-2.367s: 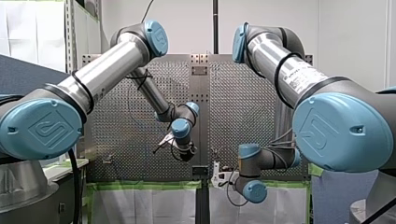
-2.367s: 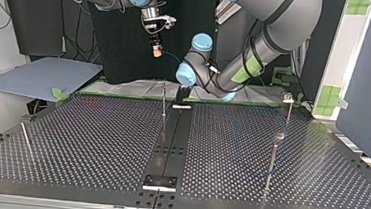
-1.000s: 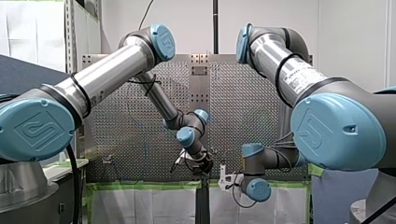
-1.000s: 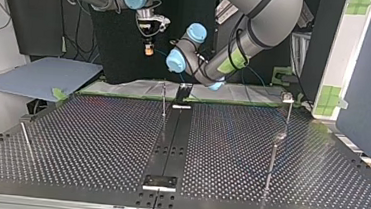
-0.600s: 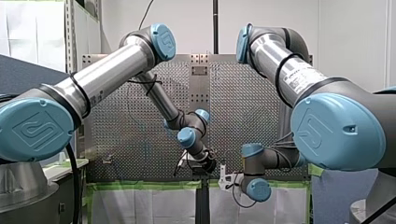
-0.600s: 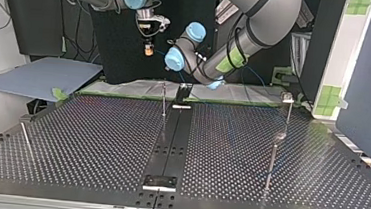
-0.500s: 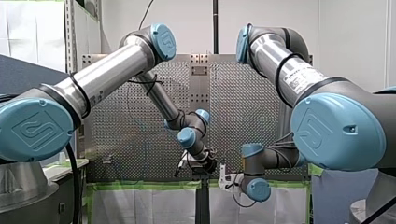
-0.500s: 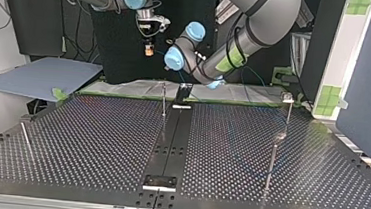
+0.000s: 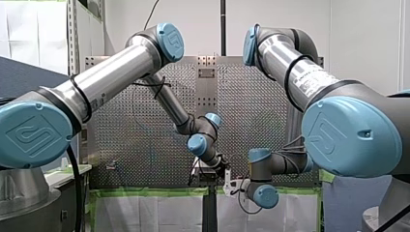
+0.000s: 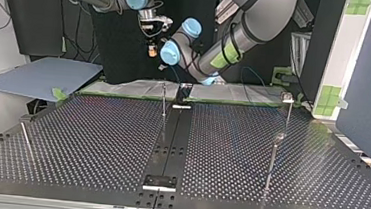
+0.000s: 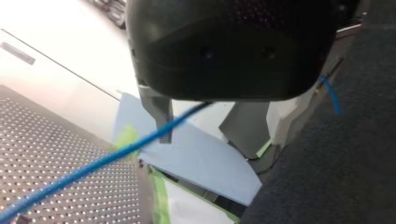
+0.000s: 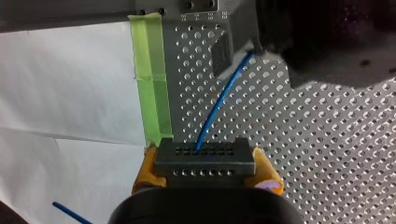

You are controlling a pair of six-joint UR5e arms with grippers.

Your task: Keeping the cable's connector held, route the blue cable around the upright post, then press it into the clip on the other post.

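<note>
In the right wrist view my right gripper is shut, yellow pads on the ends of the black connector. The blue cable leaves the connector and runs ahead to a grey finger of my left gripper. In the left wrist view my left gripper is open. The cable runs slantwise between its fingers, and I cannot tell whether it touches them. In the front view both grippers meet low at the middle. The thin upright post stands near the far edge.
A post with a small fitting at its top stands at the top view's right, with a nearer post in front of it. A short slanted pin is at that view's left. Green tape lines the perforated table's edge.
My left arm has swung down and toward the front view's middle, bringing its gripper up to the right gripper and around the cable. The right gripper has shifted only slightly.
</note>
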